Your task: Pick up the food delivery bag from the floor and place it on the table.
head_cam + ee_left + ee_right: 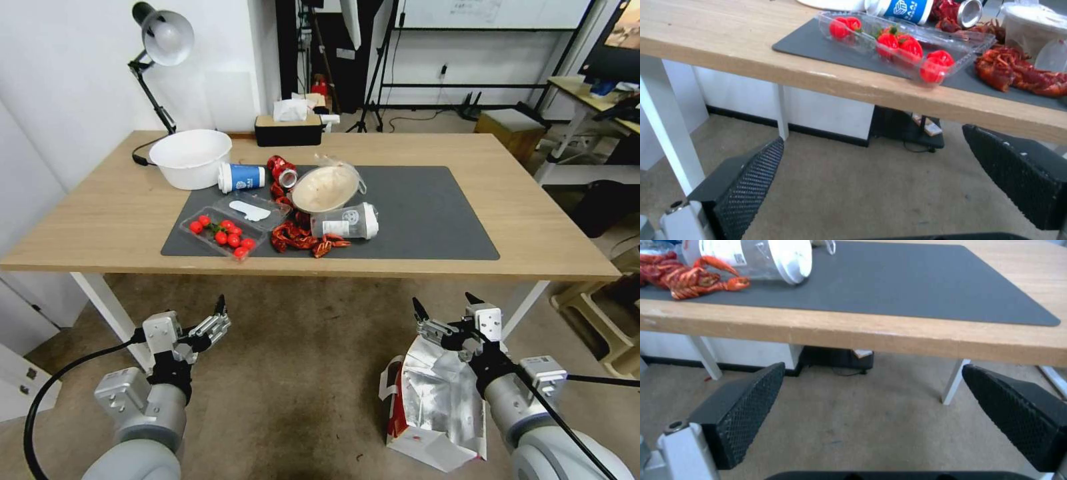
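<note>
The food delivery bag point(433, 403) lies crumpled on the floor point(300, 380) at the lower right, its silver foil lining showing, with red and white panels and a white handle. My right gripper point(445, 304) hovers open well above the bag, with nothing between its fingers point(746, 410). My left gripper point(215, 319) hangs open over bare carpet at the lower left, well apart from the bag; the left wrist view shows its pads point(751, 180) spread wide. Ahead stands the light-wood table point(100, 220) with its dark grey mat point(427, 207).
The mat's left half holds a tomato tray point(223, 232), red crayfish point(300, 239), a tipped clear cup point(347, 221), a covered bowl point(327, 188), a can and a paper cup. A white bowl point(190, 157), lamp point(163, 33) and tissue box point(288, 127) stand behind. White table legs point(107, 307) flank the grippers.
</note>
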Robot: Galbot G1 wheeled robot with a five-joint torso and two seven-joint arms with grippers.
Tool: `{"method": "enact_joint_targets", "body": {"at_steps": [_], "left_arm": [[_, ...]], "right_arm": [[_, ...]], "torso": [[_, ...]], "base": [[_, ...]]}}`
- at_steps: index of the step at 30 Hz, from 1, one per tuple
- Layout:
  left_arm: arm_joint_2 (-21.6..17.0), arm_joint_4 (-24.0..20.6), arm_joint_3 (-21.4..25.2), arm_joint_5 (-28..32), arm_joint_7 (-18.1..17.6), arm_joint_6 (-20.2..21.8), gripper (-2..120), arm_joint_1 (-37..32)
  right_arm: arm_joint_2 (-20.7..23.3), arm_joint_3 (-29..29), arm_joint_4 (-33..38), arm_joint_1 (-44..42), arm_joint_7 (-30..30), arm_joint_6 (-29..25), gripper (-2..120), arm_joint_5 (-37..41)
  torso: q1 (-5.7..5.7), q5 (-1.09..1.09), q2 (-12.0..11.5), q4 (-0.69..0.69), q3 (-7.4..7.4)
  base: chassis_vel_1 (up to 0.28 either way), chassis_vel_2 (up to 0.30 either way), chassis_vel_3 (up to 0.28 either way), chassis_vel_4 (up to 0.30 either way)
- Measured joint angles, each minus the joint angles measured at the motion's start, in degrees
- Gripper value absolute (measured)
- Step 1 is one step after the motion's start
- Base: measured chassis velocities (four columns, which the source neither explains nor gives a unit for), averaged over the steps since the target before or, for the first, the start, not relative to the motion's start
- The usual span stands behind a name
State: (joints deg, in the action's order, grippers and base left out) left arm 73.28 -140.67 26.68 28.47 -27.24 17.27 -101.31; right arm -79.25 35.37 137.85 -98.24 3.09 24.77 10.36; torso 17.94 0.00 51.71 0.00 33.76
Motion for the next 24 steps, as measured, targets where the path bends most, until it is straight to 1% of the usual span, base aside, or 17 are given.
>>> {"method": "enact_joint_targets", "body": {"at_steps": [3,5,7,12,16,24], "left_arm": [[0.08,0.46,-0.23,-0.54,0.00,0.00,100,0.06],[0.10,0.53,-0.28,-0.57,0.00,0.00,100,0.06],[0.27,0.75,-0.53,-0.65,0.01,0.00,100,0.09],[0.38,0.87,-0.59,-0.73,0.01,0.00,100,0.13],[0.39,0.95,-0.42,-0.78,0.00,0.60,100,0.13],[0.53,0.98,-0.38,-0.96,-0.02,0.80,100,0.15]], "right_arm": [[0.08,0.18,-0.33,-0.19,0.00,-0.07,100,0.07],[0.15,0.19,-0.37,-0.21,0.00,-0.11,100,0.09],[0.65,0.47,-0.56,-0.11,0.00,-0.20,100,0.37],[1.02,0.69,-0.82,0.07,-0.02,-0.21,100,0.55],[1.01,0.69,-1.41,0.26,-0.02,-0.32,100,0.69],[0.99,0.71,-1.47,-0.16,-0.08,-0.39,100,1.31]], "torso": [[-0.44,0.00,-1.11,0.00,-0.63],[-0.51,0.00,-1.29,0.00,-0.74],[-0.89,0.00,-2.18,0.00,-1.28],[-1.26,0.00,-3.01,0.00,-1.72],[-1.89,0.00,-4.51,0.00,-2.61],[-2.63,0.00,-6.28,0.00,-3.67]], "base": [[0.000,0.000,0.000,0.000],[0.000,0.000,0.000,0.000],[0.000,0.000,0.000,0.000],[0.000,0.000,0.000,0.000],[0.000,0.000,0.000,0.000],[0.000,0.000,0.000,0.000]]}}
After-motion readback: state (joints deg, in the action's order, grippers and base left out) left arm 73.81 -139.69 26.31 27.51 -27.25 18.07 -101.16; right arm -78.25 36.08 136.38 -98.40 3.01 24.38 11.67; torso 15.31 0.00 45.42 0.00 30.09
